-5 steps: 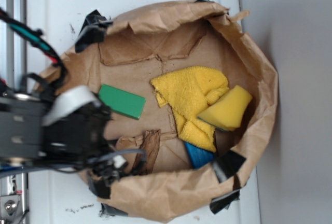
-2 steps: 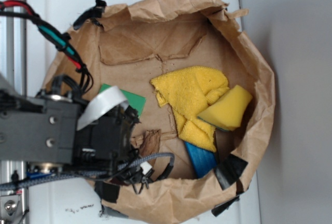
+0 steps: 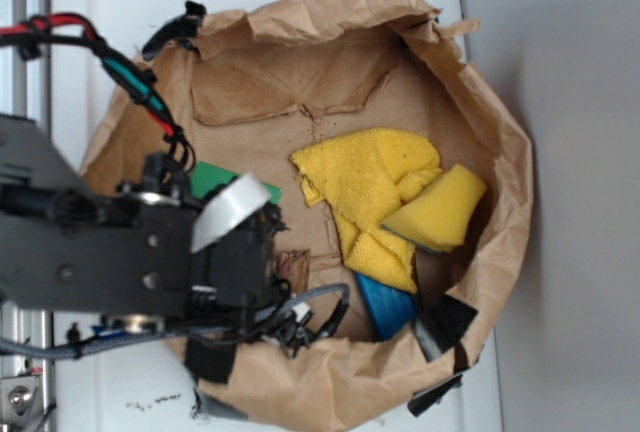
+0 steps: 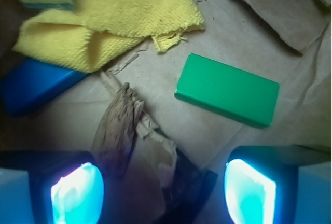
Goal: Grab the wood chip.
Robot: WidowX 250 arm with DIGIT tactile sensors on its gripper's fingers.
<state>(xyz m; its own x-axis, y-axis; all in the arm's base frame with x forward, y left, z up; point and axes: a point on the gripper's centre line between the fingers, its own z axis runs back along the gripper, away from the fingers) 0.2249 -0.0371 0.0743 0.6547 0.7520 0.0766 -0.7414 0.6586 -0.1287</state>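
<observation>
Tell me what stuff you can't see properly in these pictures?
- Wood chip: exterior view shows only a sliver; the arm covers the rest.
- Green block: exterior view, mostly hidden by the arm.
- End effector: wrist view, fingertips cut off by the bottom edge.
- Blue block: wrist view, partly tucked under the yellow cloth.

The wood chip (image 4: 118, 128), a rough, dark brown, elongated sliver, lies flat on torn brown paper.

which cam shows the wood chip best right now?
Wrist. There the wood chip lies in plain view on the brown paper, running toward the left fingertip of the open gripper. In the exterior view, the arm hides all but a small end of the chip.
</observation>
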